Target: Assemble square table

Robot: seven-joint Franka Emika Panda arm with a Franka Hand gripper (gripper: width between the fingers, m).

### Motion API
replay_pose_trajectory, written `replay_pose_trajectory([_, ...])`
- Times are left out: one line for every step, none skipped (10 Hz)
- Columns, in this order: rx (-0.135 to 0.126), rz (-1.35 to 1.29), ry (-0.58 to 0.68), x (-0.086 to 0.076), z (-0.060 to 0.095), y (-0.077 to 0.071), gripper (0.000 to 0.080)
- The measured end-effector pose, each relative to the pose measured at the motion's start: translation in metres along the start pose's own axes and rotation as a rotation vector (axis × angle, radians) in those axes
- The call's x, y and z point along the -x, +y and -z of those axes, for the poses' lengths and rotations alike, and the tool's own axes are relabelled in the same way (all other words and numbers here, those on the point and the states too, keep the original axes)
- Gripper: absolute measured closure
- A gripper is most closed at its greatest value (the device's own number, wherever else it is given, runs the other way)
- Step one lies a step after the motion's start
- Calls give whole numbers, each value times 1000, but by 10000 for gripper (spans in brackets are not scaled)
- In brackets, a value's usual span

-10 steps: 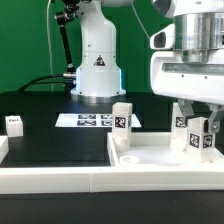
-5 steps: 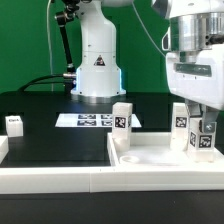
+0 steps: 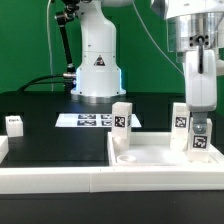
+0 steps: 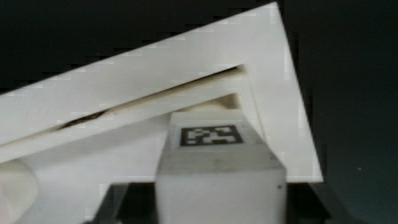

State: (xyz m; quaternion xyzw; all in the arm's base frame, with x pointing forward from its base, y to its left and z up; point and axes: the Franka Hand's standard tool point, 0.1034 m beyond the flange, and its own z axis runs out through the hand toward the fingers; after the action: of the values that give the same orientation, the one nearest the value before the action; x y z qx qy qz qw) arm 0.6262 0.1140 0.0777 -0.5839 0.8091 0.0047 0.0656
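While the earlier frames are showing the gripper (image 3: pixel 200 128) broadside over the desk's near right corner, it is now showing edge-on, turned about its vertical axis and presenting a narrower profile. The gripped leg has turned with it; everything else is sitting as before.

Item one: square table top (image 3: pixel 150 158), white plastic, tray-like with raised rim, smooth matte surface, lying at the near right corner of the black desk (image 3: pixel 60 140). The wrist view is showing one corner of the top (image 4: pixel 196 80) as a pale wedge with a shadowed groove.

Item two: leg in hand (image 3: pixel 199 132), a short white rectangular peg bearing a black-and-white square tag, standing upright at the top's right side. The jaws are holding it from above; the wrist view is showing the tagged leg (image 4: pixel 217 150) between two dark fingers (image 4: pixel 132 203).

Item three: second leg (image 3: pixel 122 117), same form and tag, standing upright at the top's far left corner.

Item four: third leg (image 3: pixel 180 116), upright, just behind the gripped one.

Item five: small white tagged block (image 3: pixel 14 124) at the desk's left edge.

Item six: marker board (image 3: pixel 92 120), thin, flat, white, lying toward the far edge.

Item seven: long white rail (image 3: pixel 50 177) running along the near edge.
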Motion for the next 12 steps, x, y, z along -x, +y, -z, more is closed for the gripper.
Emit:
replay_pose_trajectory([-1, -10, 2, 0, 0, 0, 509])
replay_pose_trajectory([-2, -42, 5, -1, 0, 0, 509])
replay_pose_trajectory([1, -44, 7, -3, 0, 0, 508])
replay_pose_trajectory([6, -51, 8, -5, 0, -1, 508])
replay_pose_trajectory([5, -34, 7, -4, 0, 0, 508])
replay_pose_trajectory([6, -27, 7, -4, 0, 0, 508])
replay_pose_trajectory([6, -21, 7, -4, 0, 0, 328])
replay_pose_trajectory([6, -4, 7, -4, 0, 0, 200])
replay_pose_trajectory([2, 63, 5, -6, 2, 0, 200])
replay_pose_trajectory([-4, 115, 2, -9, 7, 1, 161])
replay_pose_trajectory([-5, 155, -1, -14, 15, 3, 161])
replay_pose_trajectory([-6, 189, -2, -22, 22, 5, 151])
